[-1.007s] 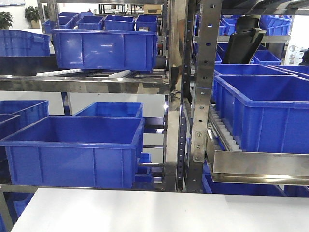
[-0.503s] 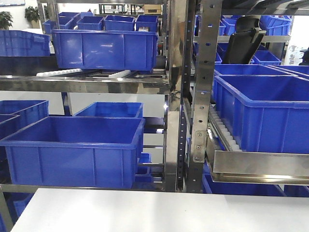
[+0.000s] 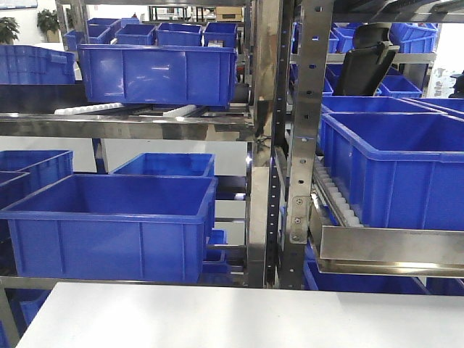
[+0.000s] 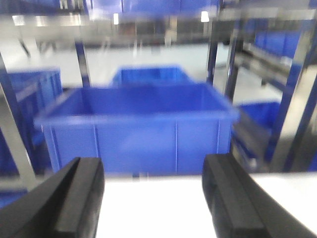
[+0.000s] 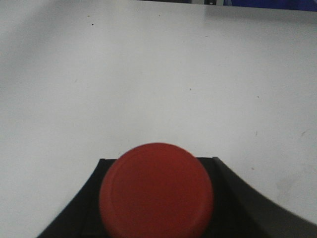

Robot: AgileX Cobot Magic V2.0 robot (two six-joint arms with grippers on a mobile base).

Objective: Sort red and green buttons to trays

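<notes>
The left black two-fingered gripper point(image 4: 153, 198) points level and forward, though its view is blurred. Its broad fingers point(image 4: 74, 198) stand wide apart with nothing between them. The right black gripper point(image 5: 156, 218) tilts downward, its jaws closed from either side on a red mushroom-capped push-button point(image 5: 156, 191).

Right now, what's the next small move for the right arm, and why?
Probably swing the right gripper, holding the red button, sideways to find the red tray: its camera shows only bare white table ahead, with no tray in any view.
</notes>
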